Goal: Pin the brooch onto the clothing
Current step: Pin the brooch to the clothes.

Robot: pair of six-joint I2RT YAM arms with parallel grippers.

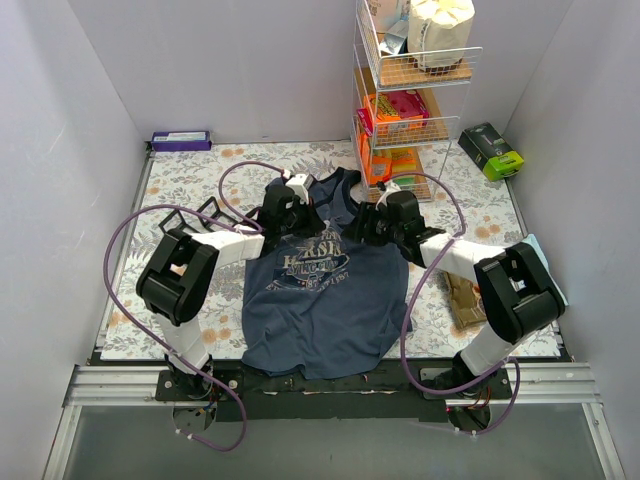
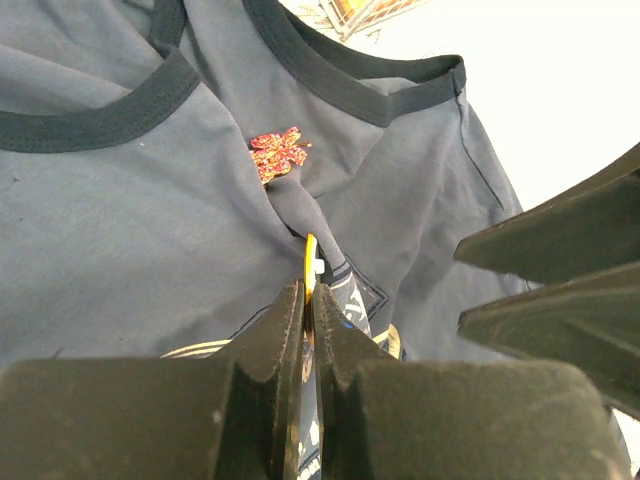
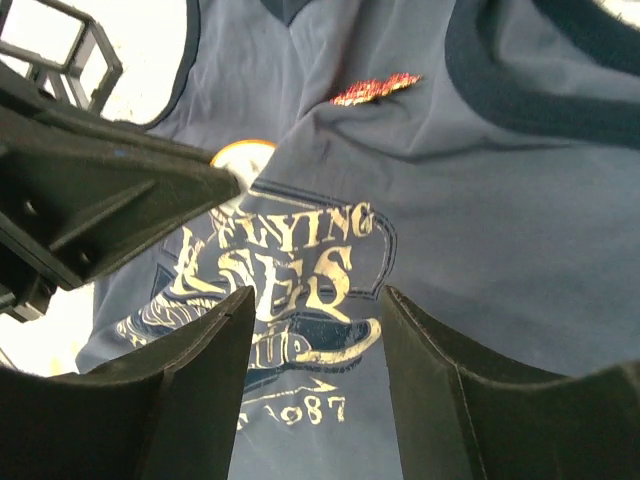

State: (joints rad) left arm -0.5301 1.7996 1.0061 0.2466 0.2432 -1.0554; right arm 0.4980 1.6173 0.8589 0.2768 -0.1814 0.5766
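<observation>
Robot lab test cell, not a lived-in room. Plain pale panel walls [image 1: 250, 70] box the table [image 1: 190, 190] in on three sides. An aluminium rail [image 1: 120, 385] runs along the near edge by the bases of the left arm [image 1: 180, 275] and right arm [image 1: 515, 290], with purple cables [image 1: 108, 270] looped loose. The props are home-style: floral table cover, tank top [image 1: 320, 330] spread flat, wire rack [image 1: 357, 90] of packaged goods in the corner.

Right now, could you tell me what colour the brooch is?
The brooch is white with a yellow-orange rim; right wrist view shows it best.
</observation>
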